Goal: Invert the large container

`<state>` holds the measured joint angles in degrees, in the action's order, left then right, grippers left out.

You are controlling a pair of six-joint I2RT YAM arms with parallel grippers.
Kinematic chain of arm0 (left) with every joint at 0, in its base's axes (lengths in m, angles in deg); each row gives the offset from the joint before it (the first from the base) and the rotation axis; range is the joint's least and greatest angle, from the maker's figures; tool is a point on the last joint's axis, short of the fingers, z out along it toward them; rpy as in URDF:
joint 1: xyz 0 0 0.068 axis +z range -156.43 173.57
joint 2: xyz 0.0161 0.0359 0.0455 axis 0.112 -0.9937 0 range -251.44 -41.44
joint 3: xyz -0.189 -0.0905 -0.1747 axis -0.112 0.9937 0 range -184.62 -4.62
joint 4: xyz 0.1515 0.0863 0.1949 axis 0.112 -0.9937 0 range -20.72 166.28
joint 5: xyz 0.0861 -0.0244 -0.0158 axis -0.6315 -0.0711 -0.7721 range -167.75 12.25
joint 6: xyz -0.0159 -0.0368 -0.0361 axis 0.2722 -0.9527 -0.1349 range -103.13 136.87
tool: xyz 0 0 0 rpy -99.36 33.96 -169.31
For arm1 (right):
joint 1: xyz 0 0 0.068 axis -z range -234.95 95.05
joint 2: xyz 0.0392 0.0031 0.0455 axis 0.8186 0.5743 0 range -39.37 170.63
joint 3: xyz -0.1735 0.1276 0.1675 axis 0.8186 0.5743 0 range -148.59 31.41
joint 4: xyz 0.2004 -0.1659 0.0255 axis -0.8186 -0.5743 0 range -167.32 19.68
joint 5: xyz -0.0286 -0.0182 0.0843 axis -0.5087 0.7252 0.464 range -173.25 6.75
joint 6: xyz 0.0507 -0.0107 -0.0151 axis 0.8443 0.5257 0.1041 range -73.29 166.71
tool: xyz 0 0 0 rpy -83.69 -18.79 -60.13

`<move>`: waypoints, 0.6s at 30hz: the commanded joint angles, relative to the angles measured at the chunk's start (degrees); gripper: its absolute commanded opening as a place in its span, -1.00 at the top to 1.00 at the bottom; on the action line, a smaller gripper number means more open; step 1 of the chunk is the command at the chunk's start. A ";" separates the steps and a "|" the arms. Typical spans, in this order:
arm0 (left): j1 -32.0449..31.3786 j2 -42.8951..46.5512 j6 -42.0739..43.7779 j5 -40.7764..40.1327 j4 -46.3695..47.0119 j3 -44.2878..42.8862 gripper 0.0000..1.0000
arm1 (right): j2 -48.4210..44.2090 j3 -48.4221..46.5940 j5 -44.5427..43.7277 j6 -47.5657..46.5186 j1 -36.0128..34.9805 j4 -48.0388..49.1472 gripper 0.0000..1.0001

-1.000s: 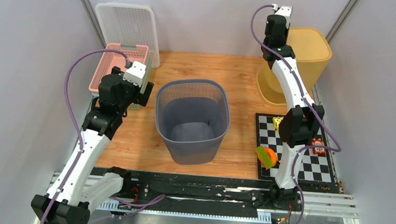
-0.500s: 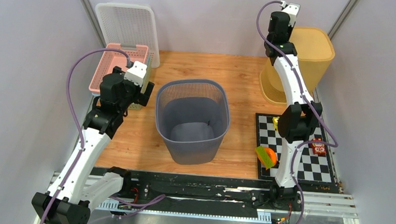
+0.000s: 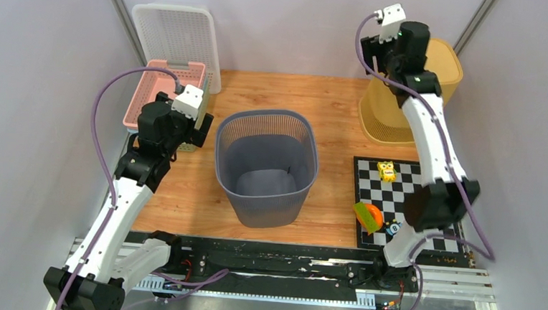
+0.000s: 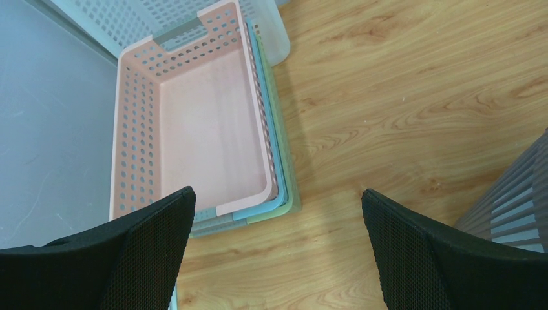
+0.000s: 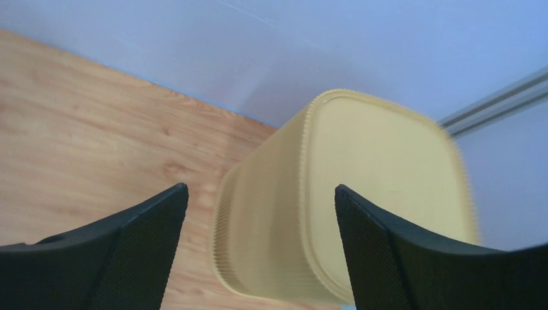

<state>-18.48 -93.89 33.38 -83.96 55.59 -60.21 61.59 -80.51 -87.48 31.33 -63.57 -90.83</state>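
Note:
The large container (image 3: pixel 445 75) is yellow and ribbed; it stands upside down at the back right, flat base up and flared rim on the wood. My right gripper (image 3: pixel 375 57) hovers just above its left upper edge, open, with nothing held. In the right wrist view the container (image 5: pixel 381 174) lies below and between the spread fingers of this gripper (image 5: pixel 260 188), slightly blurred. My left gripper (image 3: pixel 200 122) is open over bare wood beside the stacked baskets, also empty (image 4: pixel 278 192).
A grey ribbed bin (image 3: pixel 266 165) stands upright mid-table. Stacked pink, blue and green baskets (image 4: pixel 200 123) sit at the left, with a white basket (image 3: pixel 178 38) leaning behind. A checkered mat (image 3: pixel 370 179) at the front right carries small toys (image 3: pixel 386 170).
The right gripper's jaws have spread wide and the right arm has risen a little above the yellow container. The left arm has not moved.

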 commanded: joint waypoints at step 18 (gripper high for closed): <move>0.54 0.53 -0.38 1.65 -0.04 0.33 -1.00 | -16.25 18.40 9.10 -49.50 11.16 -12.92 -0.82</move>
<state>-18.48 -93.49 33.36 -82.87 55.57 -60.21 43.36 -60.64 -79.31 -14.26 -54.20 -102.09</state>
